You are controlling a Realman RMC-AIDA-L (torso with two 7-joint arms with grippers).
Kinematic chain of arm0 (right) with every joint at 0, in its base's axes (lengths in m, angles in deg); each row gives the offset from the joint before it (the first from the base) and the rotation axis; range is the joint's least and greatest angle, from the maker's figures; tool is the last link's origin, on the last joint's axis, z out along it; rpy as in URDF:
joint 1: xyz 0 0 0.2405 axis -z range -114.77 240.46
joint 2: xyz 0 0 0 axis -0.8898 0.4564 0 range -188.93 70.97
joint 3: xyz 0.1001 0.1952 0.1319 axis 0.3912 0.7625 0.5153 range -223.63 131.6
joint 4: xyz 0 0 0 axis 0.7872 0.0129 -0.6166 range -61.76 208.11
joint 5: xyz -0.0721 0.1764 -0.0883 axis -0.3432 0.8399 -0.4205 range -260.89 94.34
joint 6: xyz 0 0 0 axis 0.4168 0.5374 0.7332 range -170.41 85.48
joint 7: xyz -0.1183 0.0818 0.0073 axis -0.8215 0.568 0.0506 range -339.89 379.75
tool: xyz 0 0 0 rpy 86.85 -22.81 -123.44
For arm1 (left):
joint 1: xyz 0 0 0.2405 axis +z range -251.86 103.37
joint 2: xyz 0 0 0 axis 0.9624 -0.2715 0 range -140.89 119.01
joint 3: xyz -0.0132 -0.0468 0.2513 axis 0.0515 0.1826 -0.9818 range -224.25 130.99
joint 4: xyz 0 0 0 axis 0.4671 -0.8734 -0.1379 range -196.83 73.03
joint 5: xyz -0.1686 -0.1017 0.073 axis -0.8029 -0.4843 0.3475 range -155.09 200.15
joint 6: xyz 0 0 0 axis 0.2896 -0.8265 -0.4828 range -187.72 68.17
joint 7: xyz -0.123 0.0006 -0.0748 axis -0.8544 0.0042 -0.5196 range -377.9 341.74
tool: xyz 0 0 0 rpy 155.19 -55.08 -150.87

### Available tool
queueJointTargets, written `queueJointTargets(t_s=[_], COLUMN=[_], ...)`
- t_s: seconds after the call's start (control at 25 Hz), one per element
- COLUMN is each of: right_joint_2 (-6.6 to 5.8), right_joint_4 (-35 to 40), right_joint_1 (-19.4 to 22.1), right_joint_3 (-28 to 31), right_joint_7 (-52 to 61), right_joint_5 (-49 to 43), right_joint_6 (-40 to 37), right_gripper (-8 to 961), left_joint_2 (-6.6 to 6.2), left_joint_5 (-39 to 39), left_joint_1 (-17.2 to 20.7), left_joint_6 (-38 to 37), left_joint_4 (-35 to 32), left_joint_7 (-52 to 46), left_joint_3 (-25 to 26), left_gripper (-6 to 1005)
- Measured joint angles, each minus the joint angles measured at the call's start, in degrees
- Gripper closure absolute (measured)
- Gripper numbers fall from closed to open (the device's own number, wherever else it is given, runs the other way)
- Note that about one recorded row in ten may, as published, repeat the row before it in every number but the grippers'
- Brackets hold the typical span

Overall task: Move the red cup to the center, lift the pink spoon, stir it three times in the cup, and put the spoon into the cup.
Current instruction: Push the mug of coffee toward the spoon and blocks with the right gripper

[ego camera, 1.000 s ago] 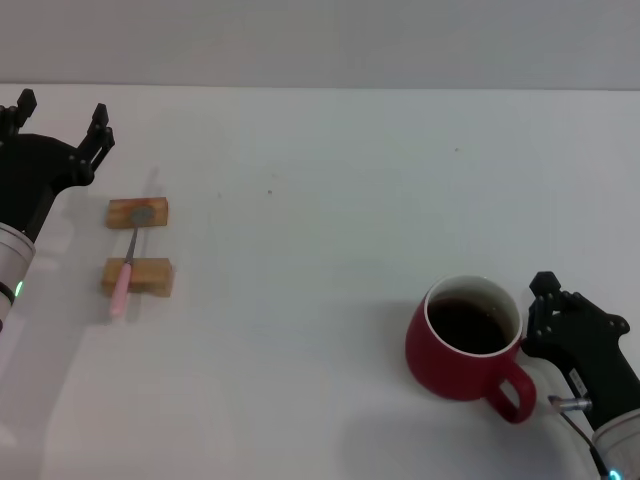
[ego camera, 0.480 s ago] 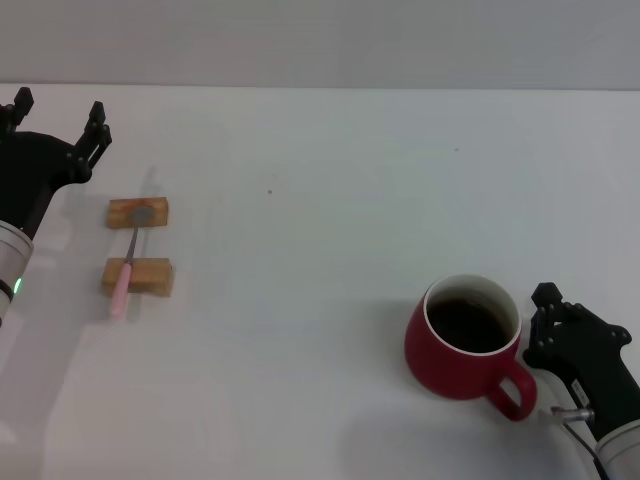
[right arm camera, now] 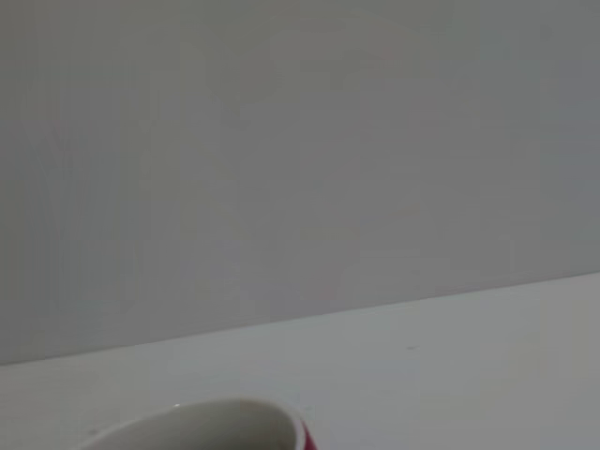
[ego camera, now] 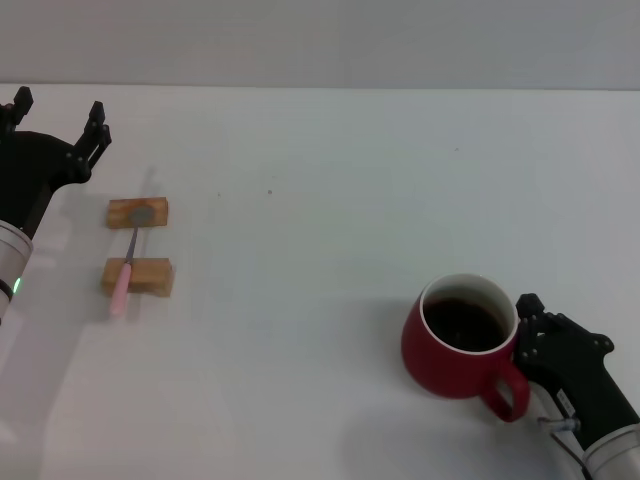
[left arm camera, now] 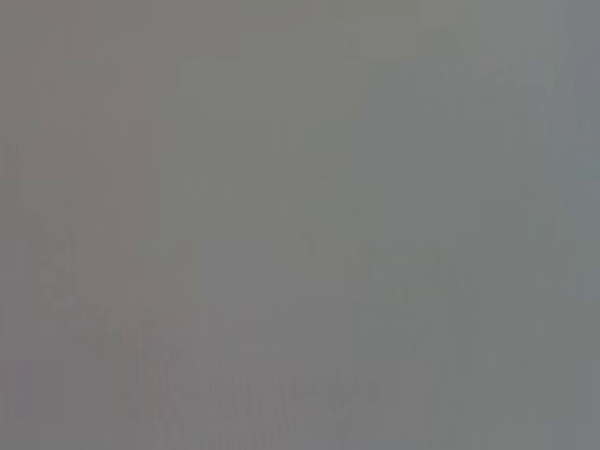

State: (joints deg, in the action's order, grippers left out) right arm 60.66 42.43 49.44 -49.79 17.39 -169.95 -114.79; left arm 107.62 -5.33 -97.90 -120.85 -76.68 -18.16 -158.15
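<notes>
Right claw (ego camera: pixel 528 330) has closed in against the red cup (ego camera: pixel 455 345) handle; grip state unclear. You've nudged the cup slightly; centering begins.

a bare test bench in a lab-like room: a plain white tabletop (ego camera: pixel 330 180) ends at a blank grey wall (ego camera: pixel 320 40) well beyond both grippers. beside the left gripper (ego camera: pixel 58 118), two tan wooden blocks (ego camera: pixel 138 212) prop up a pink spoon (ego camera: pixel 124 275), a staged setup rather than a kitchen.
</notes>
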Motion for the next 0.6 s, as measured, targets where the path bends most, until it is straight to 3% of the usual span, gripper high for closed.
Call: queueJointTargets(t_s=[0.6], right_joint_2=[0.16], right_joint_4=[-0.46], right_joint_1=[-2.64], right_joint_3=[-0.53], right_joint_7=[0.0], right_joint_5=[-0.08], right_joint_6=[0.02], right_gripper=[954], left_joint_2=[0.0], left_joint_5=[-0.03], left_joint_1=[-0.35], left_joint_6=[0.0], left_joint_4=[0.02], left_joint_7=[0.42], left_joint_3=[0.0], left_gripper=[165])
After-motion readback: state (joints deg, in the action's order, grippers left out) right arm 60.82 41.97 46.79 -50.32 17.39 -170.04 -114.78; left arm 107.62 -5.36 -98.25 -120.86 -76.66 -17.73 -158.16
